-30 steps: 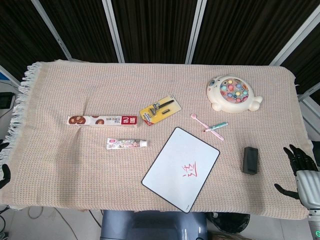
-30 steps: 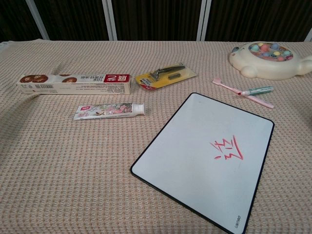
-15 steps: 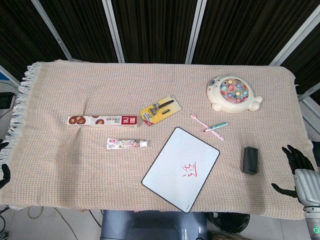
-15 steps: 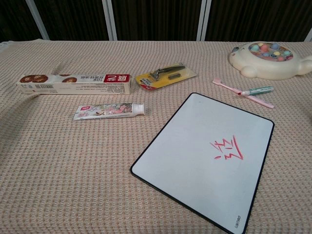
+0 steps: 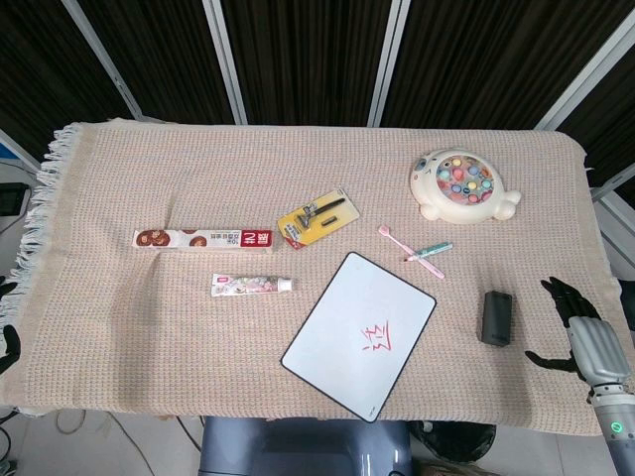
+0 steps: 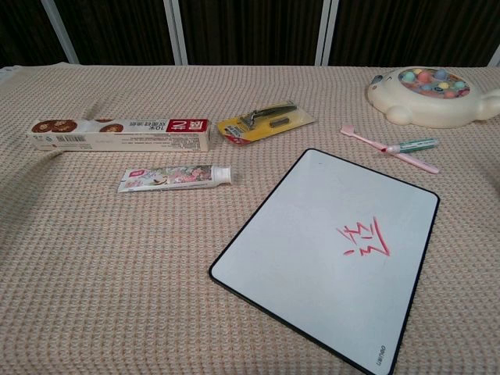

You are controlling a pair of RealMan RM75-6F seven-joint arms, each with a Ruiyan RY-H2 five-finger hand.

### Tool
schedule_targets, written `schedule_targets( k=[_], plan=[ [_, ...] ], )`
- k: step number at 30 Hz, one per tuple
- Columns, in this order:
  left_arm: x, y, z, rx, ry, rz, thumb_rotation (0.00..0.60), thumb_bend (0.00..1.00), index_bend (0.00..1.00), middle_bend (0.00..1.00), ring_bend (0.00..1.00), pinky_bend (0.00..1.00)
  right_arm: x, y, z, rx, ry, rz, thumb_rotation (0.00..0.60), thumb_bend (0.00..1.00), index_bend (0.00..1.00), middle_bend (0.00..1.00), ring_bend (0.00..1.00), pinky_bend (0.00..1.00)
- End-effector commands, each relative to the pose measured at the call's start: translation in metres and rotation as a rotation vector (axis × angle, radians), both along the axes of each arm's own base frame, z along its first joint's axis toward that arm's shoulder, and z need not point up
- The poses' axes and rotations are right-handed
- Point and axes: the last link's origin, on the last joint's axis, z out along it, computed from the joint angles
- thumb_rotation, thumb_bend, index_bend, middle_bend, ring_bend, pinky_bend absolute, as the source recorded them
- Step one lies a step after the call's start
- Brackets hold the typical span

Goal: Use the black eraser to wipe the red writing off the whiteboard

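Note:
The whiteboard point(image 5: 347, 322) point(image 6: 312, 234) lies tilted near the table's front edge, with red writing point(image 5: 377, 341) point(image 6: 362, 238) on its lower right part. The black eraser point(image 5: 495, 317) lies on the cloth to the right of the board, untouched. My right hand point(image 5: 577, 335) hovers over the table's right edge, a little right of the eraser, fingers spread and holding nothing. Only a dark sliver of my left hand point(image 5: 7, 342) shows at the far left edge of the head view. Neither hand nor the eraser appears in the chest view.
A long baking-paper box point(image 5: 203, 239) and a toothpaste tube point(image 5: 251, 285) lie left of the board. A yellow razor pack point(image 5: 316, 218), a pink toothbrush with a green marker across it and a fishing toy point(image 5: 463, 185) sit behind it.
My right hand has shifted left and slightly down, closer to the eraser. Everything on the table stays where it was.

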Motion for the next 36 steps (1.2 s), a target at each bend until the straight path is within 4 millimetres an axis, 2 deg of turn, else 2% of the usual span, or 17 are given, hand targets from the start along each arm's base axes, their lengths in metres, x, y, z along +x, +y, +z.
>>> schedule_targets(
  k=[1,4,9,18,25,36],
  plan=[
    [0.0,0.0,0.0,-0.001,0.002,0.0,0.6,0.64,0.16,0.09,0.02,0.0,0.0,-0.026,-0.007,0.029,0.02,0.081,0.6,0.19,0.0,0.07,0.01,0.13],
    [0.0,0.0,-0.001,-0.001,0.004,0.001,0.6,0.64,0.16,0.09,0.02,0.0,-0.003,-0.04,-0.011,0.045,0.062,0.131,0.6,0.2,0.0,0.09,0.02,0.13],
    [0.0,0.0,0.0,0.002,0.006,0.003,0.6,0.64,0.16,0.09,0.02,0.0,-0.011,-0.049,-0.018,0.064,0.161,0.186,0.6,0.2,0.0,0.09,0.02,0.13],
    [0.0,0.0,-0.002,-0.001,0.01,0.001,0.6,0.64,0.16,0.09,0.02,0.0,-0.021,-0.052,-0.025,0.103,0.212,0.211,0.6,0.2,0.0,0.09,0.02,0.13],
    [0.0,0.0,-0.002,-0.002,0.013,0.003,0.6,0.64,0.16,0.09,0.02,0.0,-0.027,-0.053,-0.03,0.103,0.345,0.275,0.6,0.2,0.04,0.14,0.07,0.13],
    [0.0,0.0,-0.003,0.0,0.016,0.004,0.6,0.64,0.16,0.09,0.02,0.0,-0.036,-0.05,-0.032,0.121,0.472,0.342,0.6,0.2,0.08,0.15,0.08,0.13]
  ],
)
